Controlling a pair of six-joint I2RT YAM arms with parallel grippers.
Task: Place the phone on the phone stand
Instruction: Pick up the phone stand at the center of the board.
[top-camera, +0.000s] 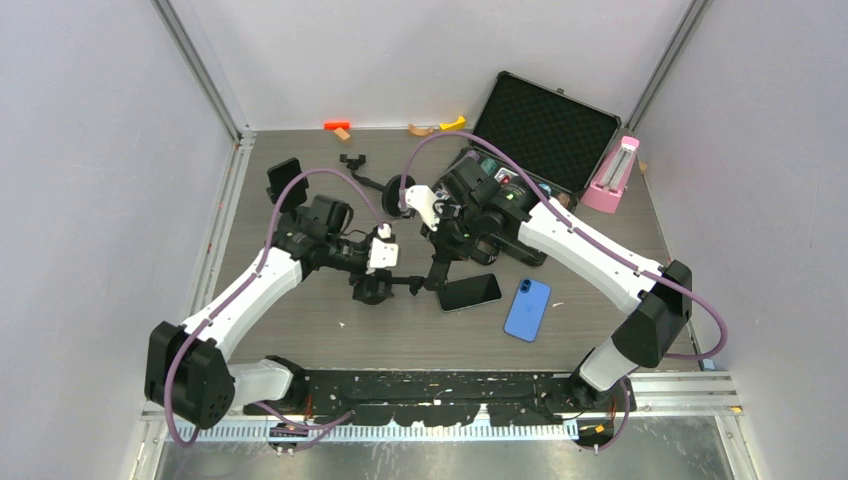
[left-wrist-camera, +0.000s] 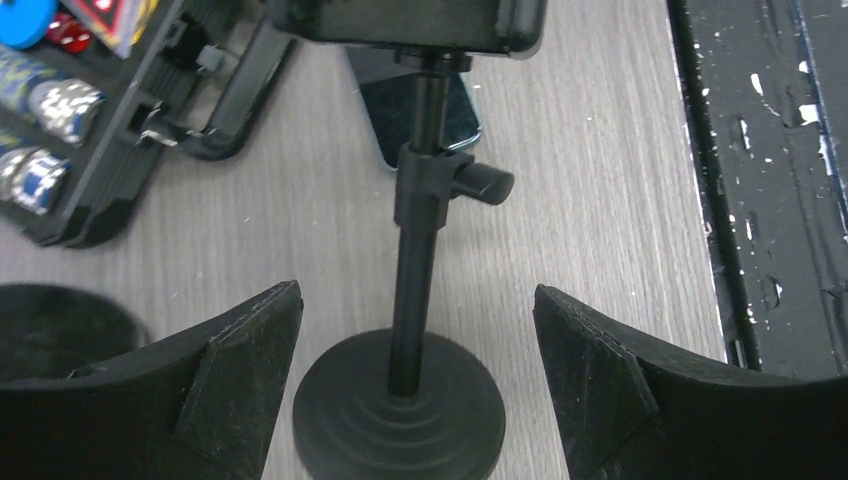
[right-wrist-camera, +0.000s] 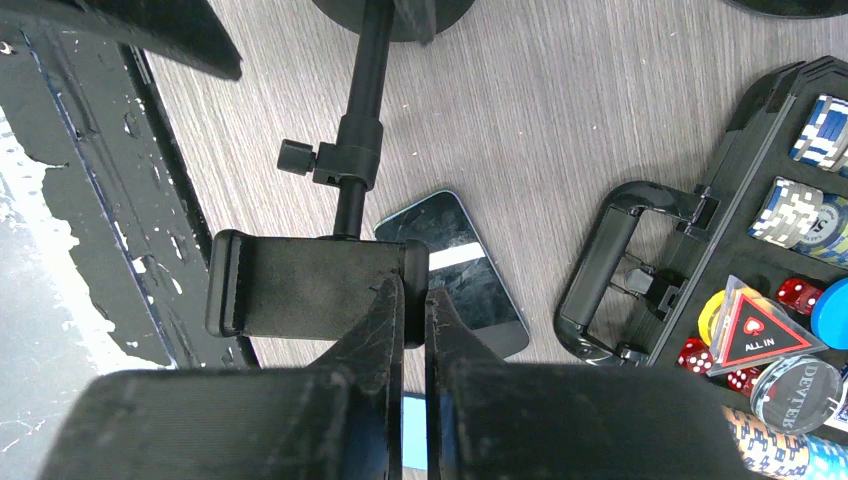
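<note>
Red "ALL IN" token (right-wrist-camera: 757, 335) lies near phone (right-wrist-camera: 480, 275); right fingers (right-wrist-camera: 372, 335) seemingly pinch stand (right-wrist-camera: 300, 285).

Phone stand (top-camera: 375, 289): on table (top-camera: 420, 335), left of centre.
Phone (top-camera: 469, 292): flat on table, just right of stand, partly under its clamp.
Second phone (top-camera: 527, 309): just right of first.
Open case (top-camera: 545, 125): behind, far right.

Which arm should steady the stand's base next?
Left, probably: the left gripper is open with the stand base between its fingers; the right gripper is shut on the cradle.
</note>
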